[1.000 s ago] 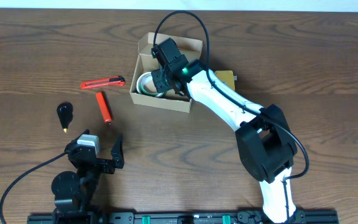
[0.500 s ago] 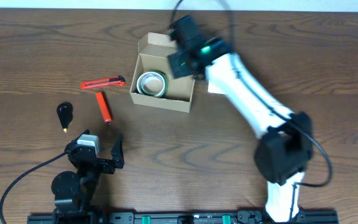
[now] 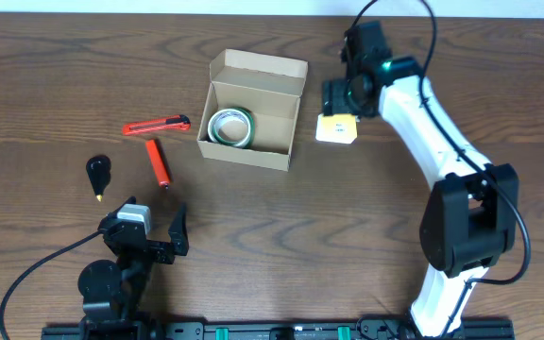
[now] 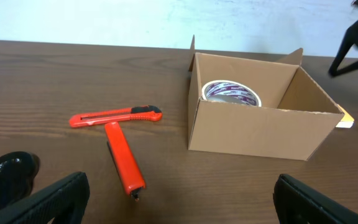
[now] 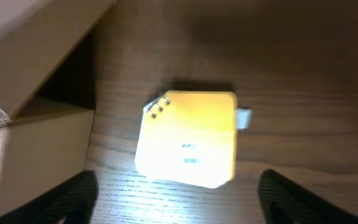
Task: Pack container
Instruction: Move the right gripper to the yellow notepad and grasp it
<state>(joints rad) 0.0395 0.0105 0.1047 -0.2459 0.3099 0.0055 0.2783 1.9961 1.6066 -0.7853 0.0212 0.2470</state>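
Overhead, you see the container (image 3: 253,111) at the far middle of the table (image 3: 55,66), flap open, a tape roll (image 3: 230,127) inside. Your right gripper (image 3: 340,102) hangs to its right, over a yellow pad (image 3: 336,129).

From the left wrist, your left gripper (image 4: 179,202) is spread wide and empty, with the container beyond it.

From the right wrist, the fingers (image 5: 55,199) stand wide apart on either side of the pad, not touching it.

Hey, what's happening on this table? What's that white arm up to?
Two robot arms are packing a cardboard box. A roll of tape lies inside it. The right tool hovers open over a yellow item beside the box, likely its next pick. The left tool sits open and empty. A red box cutter, red marker and black object lie left of the box.
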